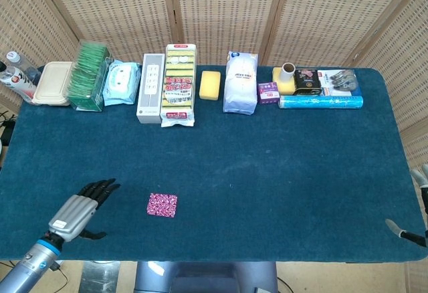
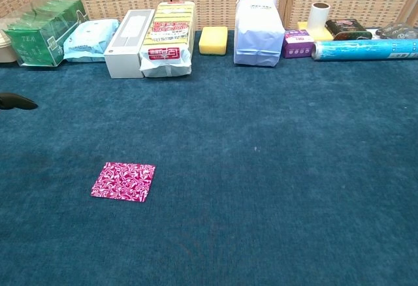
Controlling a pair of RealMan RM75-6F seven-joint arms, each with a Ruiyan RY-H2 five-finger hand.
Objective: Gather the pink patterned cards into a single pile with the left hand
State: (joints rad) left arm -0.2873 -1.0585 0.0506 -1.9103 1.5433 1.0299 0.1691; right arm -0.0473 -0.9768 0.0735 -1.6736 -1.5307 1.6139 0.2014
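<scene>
cards (image 1: pixel 162 205) flat, near front edge | left hand (image 1: pixel 80 209) beside, fingers spread, empty | boxes (image 1: pixel 160 85) far back | right hand (image 1: pixel 416 221) fingers: cannot tell

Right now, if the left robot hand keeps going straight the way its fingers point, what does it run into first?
Probably nothing soon. The left robot hand points up and to the right, so its line passes above the pink cards over bare table. The hand's height over the table is unclear.
</scene>
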